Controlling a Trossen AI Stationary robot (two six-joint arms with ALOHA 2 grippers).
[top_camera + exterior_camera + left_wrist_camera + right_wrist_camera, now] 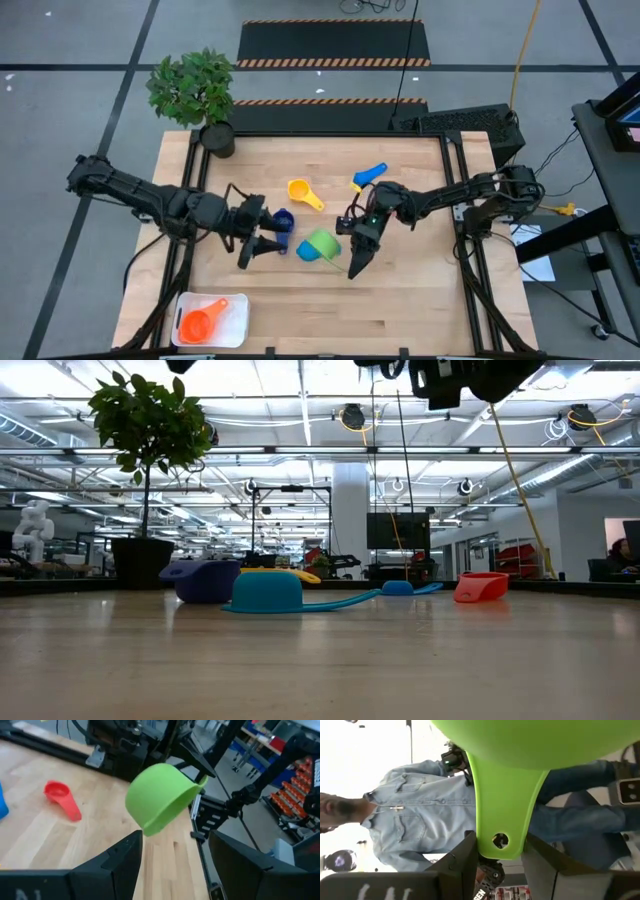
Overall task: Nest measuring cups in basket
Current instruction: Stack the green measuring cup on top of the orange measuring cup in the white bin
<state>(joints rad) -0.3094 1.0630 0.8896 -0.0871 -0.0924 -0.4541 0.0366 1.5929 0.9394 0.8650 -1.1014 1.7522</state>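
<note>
Holding the green measuring cup (321,246) by its flat handle, my right gripper (356,262) keeps its jaws partly closed on the handle end, where the hanging hole shows between my two fingers in the right wrist view. The cup is lifted clear of the table (420,300) near the table's middle; its long axis runs from the bowl on my left side to the handle on my right, bowl toward the left arm. My left gripper (250,240) stands just beside that bowl with jaws wide apart and nothing between them; in the left wrist view the bowl's rounded outside faces that camera. The dark blue cup (283,221) lies by my left gripper, the yellow cup (303,192) beyond it, handle toward my right side, and the light blue cup (369,177) farther back. A red cup (62,798) lies on the wood. The white basket (231,322) sits at the front left corner and contains the orange cup (203,321), handle pointing toward the back right. A potted plant (196,92) stands at the back left corner.
</note>
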